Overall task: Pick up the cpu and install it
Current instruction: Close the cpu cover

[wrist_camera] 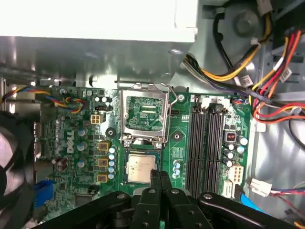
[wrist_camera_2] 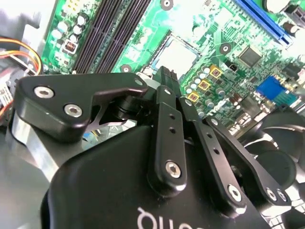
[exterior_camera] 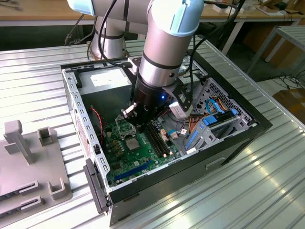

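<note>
The cpu, a small silvery square, lies flat in its socket on the green motherboard. It is also seen as a pale square in the second wrist view and a grey square in the exterior view. The socket's metal load frame stands flipped open just beyond it. My gripper is shut, its black fingertips pressed together at the cpu's edge nearest the memory slots. Nothing shows between them. Whether the tips touch the chip I cannot tell.
The motherboard sits inside an open black computer case on a ribbed metal table. Long black memory slots run beside the socket. Bundled coloured cables, a black fan and a power supply ring it. A grey fixture stands at the exterior view's left.
</note>
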You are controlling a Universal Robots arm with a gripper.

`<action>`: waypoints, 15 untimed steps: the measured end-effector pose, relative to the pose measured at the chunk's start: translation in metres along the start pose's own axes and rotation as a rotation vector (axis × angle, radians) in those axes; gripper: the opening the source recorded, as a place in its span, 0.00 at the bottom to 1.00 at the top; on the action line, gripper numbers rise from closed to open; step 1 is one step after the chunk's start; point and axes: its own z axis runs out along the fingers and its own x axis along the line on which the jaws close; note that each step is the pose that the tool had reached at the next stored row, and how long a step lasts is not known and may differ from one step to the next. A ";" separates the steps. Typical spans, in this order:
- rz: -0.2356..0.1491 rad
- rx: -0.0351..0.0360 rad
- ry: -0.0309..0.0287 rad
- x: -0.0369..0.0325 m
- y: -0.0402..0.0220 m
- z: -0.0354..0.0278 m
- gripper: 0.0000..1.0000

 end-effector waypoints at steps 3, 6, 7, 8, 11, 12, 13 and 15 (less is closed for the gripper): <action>-0.025 0.0012 -0.0006 -0.0021 0.0002 0.0002 0.11; -0.038 0.0017 -0.0011 -0.0055 0.0002 0.0006 0.11; -0.038 0.0018 -0.0010 -0.0055 0.0002 0.0006 0.11; -0.038 0.0018 -0.0010 -0.0055 0.0002 0.0005 0.11; -0.039 0.0019 -0.0010 -0.0055 0.0002 0.0005 0.11; -0.039 0.0019 -0.0010 -0.0055 0.0002 0.0005 0.11; -0.040 0.0019 -0.0011 -0.0055 0.0002 0.0005 0.11; -0.040 0.0019 -0.0011 -0.0055 0.0002 0.0005 0.11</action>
